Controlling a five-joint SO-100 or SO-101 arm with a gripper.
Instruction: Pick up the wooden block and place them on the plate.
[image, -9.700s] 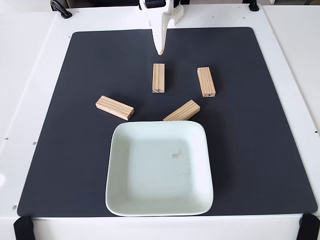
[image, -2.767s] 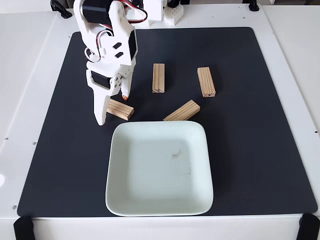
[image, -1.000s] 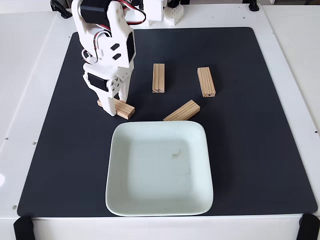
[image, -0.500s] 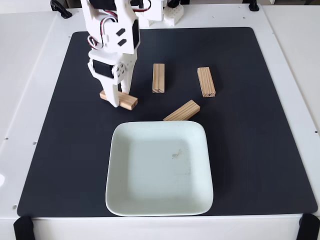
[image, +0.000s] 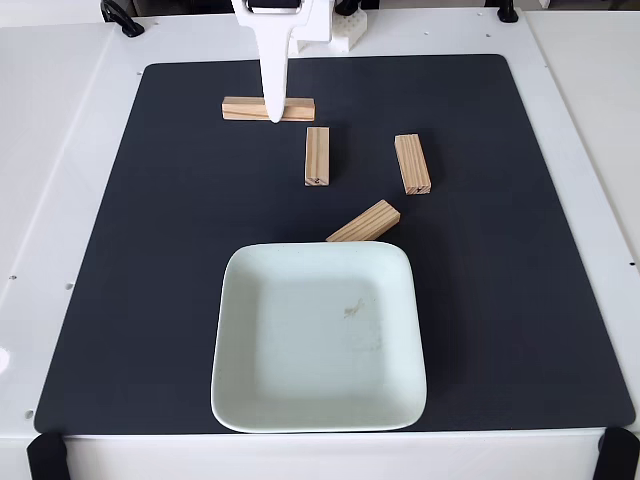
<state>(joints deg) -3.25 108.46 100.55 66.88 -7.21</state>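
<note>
Striped wooden block (image: 268, 108) now higher, in white hand (image: 273, 117).

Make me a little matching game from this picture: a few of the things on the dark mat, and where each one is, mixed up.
Things:
1. held wooden block
2. plate
3. tilted wooden block
4. rightmost wooden block

Places:
A. right at the plate's top rim
B. near edge of the mat, empty
C. in the gripper, at the far side
D. right of the upright middle block

Pairs: 1-C, 2-B, 3-A, 4-D
</note>
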